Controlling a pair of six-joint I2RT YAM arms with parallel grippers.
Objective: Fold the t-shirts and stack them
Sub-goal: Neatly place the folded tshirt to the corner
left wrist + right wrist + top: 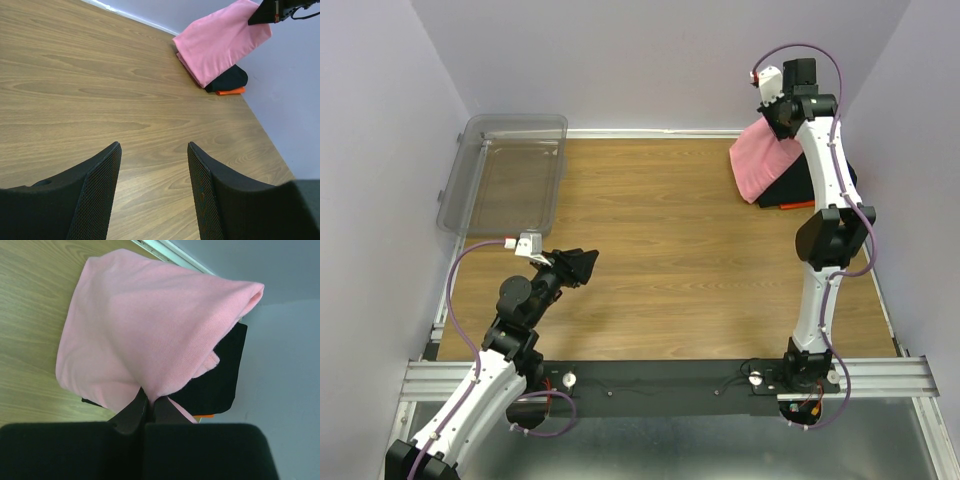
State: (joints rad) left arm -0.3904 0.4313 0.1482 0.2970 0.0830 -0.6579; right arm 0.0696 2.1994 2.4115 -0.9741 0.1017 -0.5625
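- In the overhead view, the pink t-shirt (762,160) is seen at the upper right of the frame. It is lifted by one edge, so the cloth slopes down toward the table (650,240).
- The right fingers (131,414) are pressed together on a gathered fold of the pink cloth, at the lower centre of the right wrist view. The folded shirt is probably held this way so that it can be lowered onto the pile without opening out.
- Beneath the hanging pink cloth a folded black t-shirt (225,375) is laid, with a sliver of an orange t-shirt (231,92) showing under it. The pile sits in the far right corner of the table, close to the wall.
- The lower part of the pink shirt is draped over the black one, so stacking is judged to be under way but not finished.
- The left fingers (100,175) are spread apart with nothing between them, over bare wood at the lower left of the overhead view. They are well apart from the shirts, likely parked out of the way.
- A clear plastic bin (505,180) is seen at the upper left, well apart from the pile.
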